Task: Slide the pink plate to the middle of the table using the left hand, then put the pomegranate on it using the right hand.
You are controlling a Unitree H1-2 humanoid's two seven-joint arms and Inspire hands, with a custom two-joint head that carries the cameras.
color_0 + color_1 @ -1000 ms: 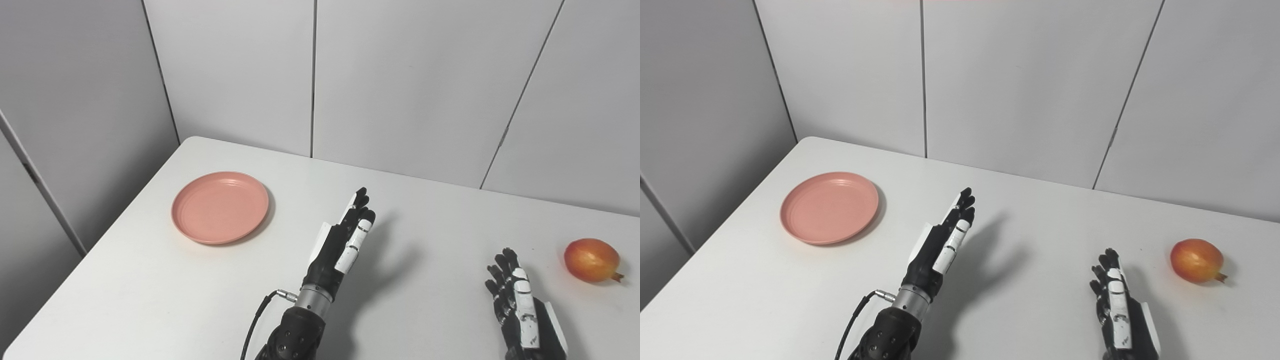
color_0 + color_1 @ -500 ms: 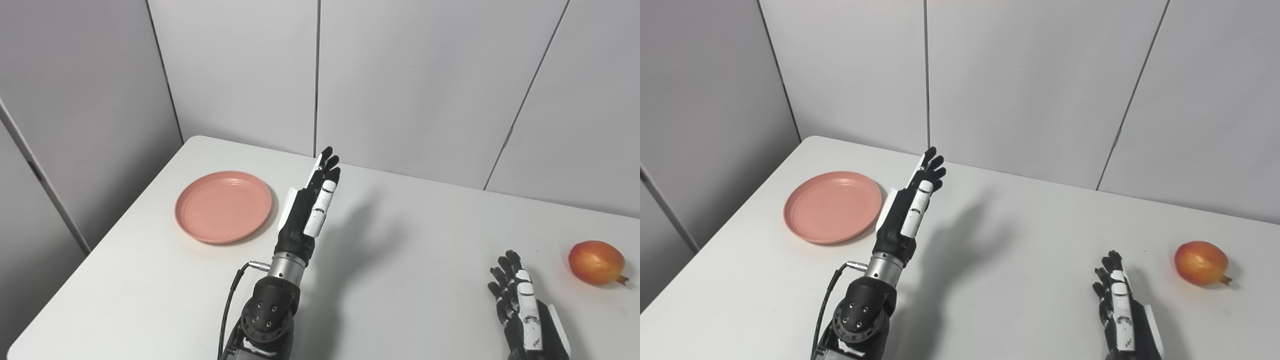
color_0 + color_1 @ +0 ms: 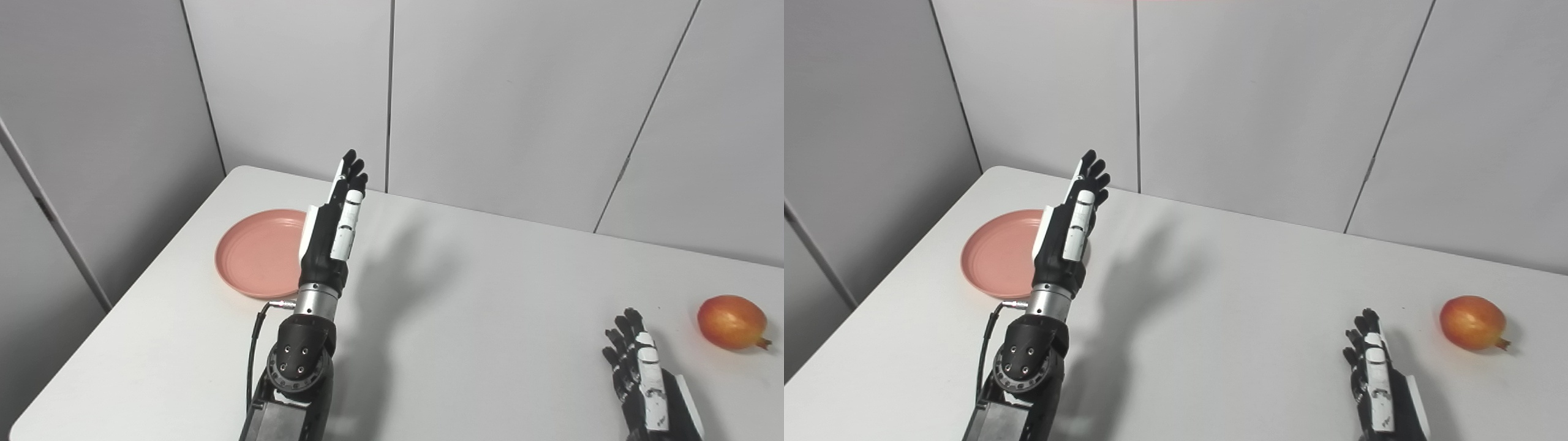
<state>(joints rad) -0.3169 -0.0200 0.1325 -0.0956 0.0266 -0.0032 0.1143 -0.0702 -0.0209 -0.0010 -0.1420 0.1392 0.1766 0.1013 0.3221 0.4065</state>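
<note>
The pink plate (image 3: 257, 254) lies flat at the far left of the white table (image 3: 478, 294). My left hand (image 3: 334, 223) is open, fingers straight and pointing up and away, raised above the table at the plate's right edge and covering that edge; it holds nothing. It also shows in the right eye view (image 3: 1069, 233). The red-orange pomegranate (image 3: 731, 322) lies at the right side of the table. My right hand (image 3: 643, 373) is open and empty near the front right, a short way left of and nearer than the pomegranate.
Grey wall panels (image 3: 490, 98) stand close behind the table's far edge. The table's left edge (image 3: 122, 306) runs diagonally just beyond the plate. A black cable (image 3: 252, 355) loops from the left wrist.
My left hand has risen and swung left from the table's middle until it overlaps the plate's right edge. The plate, the pomegranate and the right hand have stayed put.
</note>
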